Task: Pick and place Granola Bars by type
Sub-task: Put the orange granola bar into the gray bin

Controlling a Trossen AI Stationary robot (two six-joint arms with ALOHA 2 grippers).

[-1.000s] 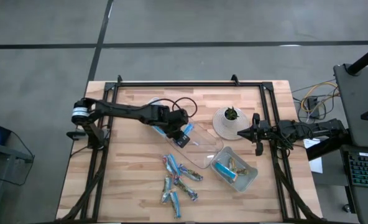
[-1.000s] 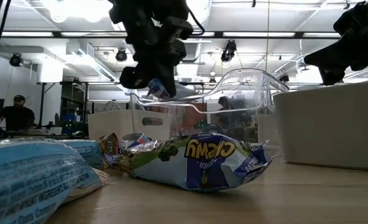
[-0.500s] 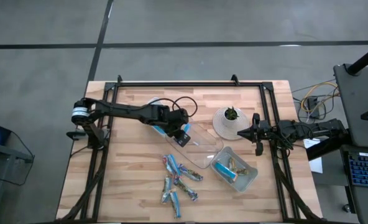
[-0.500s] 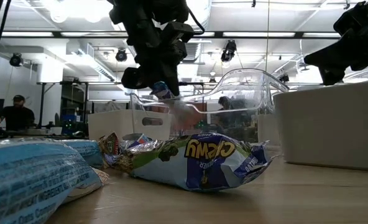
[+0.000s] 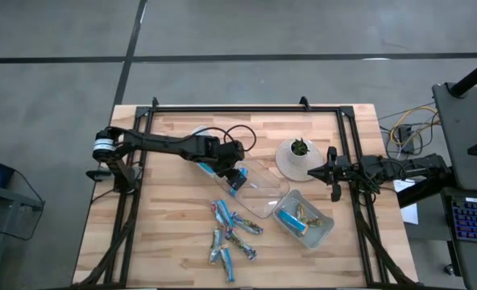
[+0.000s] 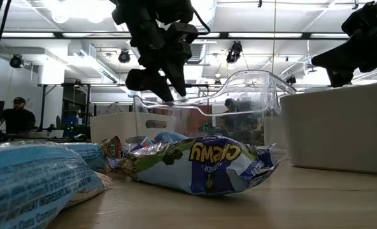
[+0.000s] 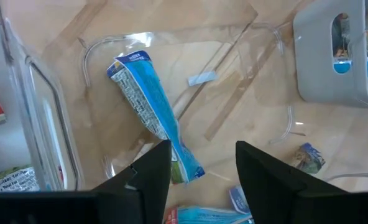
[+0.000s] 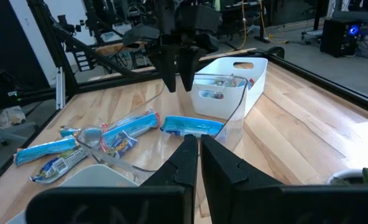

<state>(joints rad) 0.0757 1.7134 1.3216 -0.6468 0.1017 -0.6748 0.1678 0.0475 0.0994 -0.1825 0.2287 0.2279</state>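
**A:** Hovering over the clear tray [image 5: 253, 187] mid-surface, left gripper [image 5: 237, 175] had its fingers spread apart and held nothing. Confirm?

**B:** Confirmed. One bright blue bar [image 7: 154, 115] lay flat on that tray's floor, just past the fingertips.

**A:** Other granola bars [image 5: 232, 235]?

**B:** Loose cluster on the surface [image 5: 166, 234] nearer the front edge; a few sat in the white bin [image 5: 303, 219]. Right gripper [image 5: 332, 172] was parked at the right edge beside the potted plant [image 5: 299, 157], fingers pressed together, empty.
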